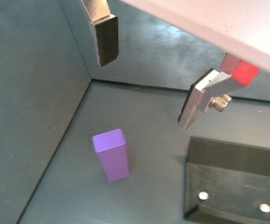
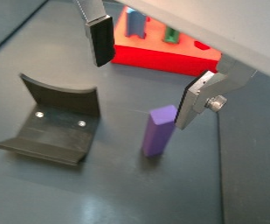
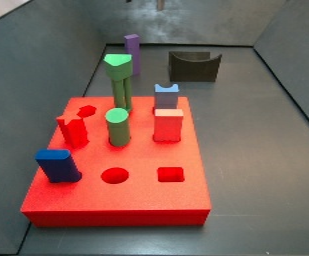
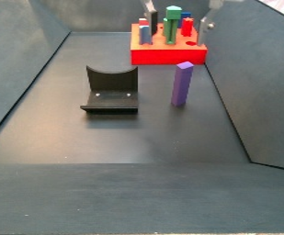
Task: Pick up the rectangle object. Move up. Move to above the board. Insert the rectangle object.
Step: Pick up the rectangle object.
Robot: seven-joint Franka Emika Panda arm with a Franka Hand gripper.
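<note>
A: Starting with the biggest: the board (image 3: pixel 114 192), one thick square slab, bright red, matte, sat on the dark grey floor (image 4: pixel 119 138). Two empty holes showed near its front edge in a side view, one round (image 3: pixel 114 176), one square (image 3: pixel 173 174).

B: Pieces on it?

A: Six counted. Tall green peg with a triangular top (image 3: pixel 119 80), shorter green cylinder (image 3: pixel 117 127), red-pink block (image 3: pixel 168 125), light blue notched piece (image 3: pixel 166 96), red notched piece (image 3: pixel 73 130), dark blue block (image 3: pixel 57 165).

B: Next in size?

A: The fixture (image 4: pixel 109 90), one dark L-shaped bracket with a curved back, two small pale screw heads in its base plate. It stood off the board, just beside the rectangle object.

B: And the rectangle object?

A: One slender lavender bar (image 4: pixel 182 83), square in section, smooth, upright on the floor between fixture and side wall, touching neither.

B: Gripper?

A: The gripper (image 2: pixel 148 70) hung above the bar, released; two flat silver fingers (image 1: pixel 106 37) with dark pads, spread wide, nothing between them. The bar (image 1: pixel 113 155) stood below, apart from both fingers in both wrist views.
</note>
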